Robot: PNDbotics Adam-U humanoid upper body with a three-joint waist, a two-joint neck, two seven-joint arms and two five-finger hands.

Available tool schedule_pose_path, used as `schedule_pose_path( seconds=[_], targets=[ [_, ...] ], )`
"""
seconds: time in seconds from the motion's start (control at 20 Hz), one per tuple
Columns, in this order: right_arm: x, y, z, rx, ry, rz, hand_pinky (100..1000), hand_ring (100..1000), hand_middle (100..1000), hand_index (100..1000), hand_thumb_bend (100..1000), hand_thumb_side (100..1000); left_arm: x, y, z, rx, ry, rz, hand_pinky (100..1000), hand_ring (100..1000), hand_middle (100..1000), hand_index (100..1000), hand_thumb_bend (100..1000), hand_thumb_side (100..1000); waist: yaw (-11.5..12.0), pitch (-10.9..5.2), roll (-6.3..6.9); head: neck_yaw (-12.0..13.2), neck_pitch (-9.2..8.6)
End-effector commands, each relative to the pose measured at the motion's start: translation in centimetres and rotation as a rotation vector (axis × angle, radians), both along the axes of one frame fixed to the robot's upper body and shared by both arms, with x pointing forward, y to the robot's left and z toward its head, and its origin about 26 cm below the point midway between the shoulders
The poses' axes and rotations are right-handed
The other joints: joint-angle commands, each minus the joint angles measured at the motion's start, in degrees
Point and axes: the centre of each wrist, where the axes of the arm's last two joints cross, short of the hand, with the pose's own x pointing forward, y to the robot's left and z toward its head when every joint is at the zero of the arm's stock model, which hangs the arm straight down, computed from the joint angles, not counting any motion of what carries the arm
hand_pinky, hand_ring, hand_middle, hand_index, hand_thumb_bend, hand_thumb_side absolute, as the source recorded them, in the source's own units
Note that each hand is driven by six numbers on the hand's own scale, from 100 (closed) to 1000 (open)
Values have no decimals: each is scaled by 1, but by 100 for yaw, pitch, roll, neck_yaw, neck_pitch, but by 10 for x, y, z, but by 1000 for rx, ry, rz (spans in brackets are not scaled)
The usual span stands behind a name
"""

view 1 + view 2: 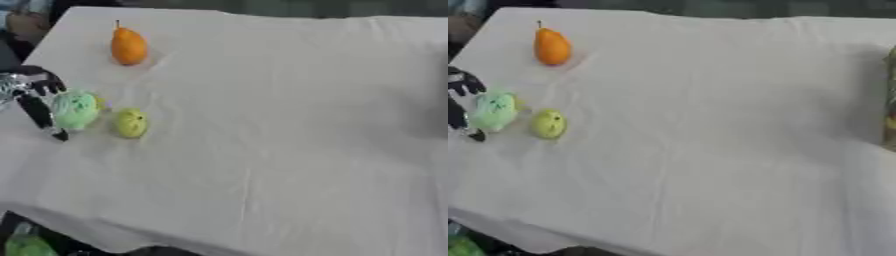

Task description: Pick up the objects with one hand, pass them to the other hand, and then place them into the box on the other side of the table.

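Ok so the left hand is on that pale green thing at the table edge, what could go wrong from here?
1. The left hand works on the pale green object right beside the yellow-green fruit; closing or lifting might knock that fruit away.
2. Both lie near the table's left edge, so a slip could send one off the table.
3. The right hand shows in neither view, so the handover spot is unconfirmed.

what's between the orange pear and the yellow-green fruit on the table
Nothing: only bare white cloth separates the orange pear from the yellow-green fruit, seen best in the left eye view. The pale green object sits to the side, at the left robot hand.
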Motion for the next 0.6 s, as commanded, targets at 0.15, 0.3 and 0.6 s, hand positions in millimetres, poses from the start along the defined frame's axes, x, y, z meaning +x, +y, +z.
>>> schedule_pose_path(
  seconds=[0.15, 0.3, 0.6],
  targets=[
    [-1, -2, 10, -30, -25, 1, 1000, 1000, 858, 982, 100, 638, 6, 2, 6, 17, -22, 7, 807, 830, 792, 835, 694, 100, -2, -157, -12, -45, 58],
    [-1, -2, 10, -29, -25, 2, 1000, 1000, 858, 982, 100, 639, 8, 1, 5, 11, -27, 6, 795, 820, 781, 793, 600, 100, -4, -158, -12, -54, 58],
    [-1, -2, 10, -30, -26, 2, 1000, 1000, 857, 982, 100, 637, 3, -1, 14, 9, -33, -17, 745, 770, 718, 728, 477, 100, 2, -165, -1, -83, 69]
  ],
)
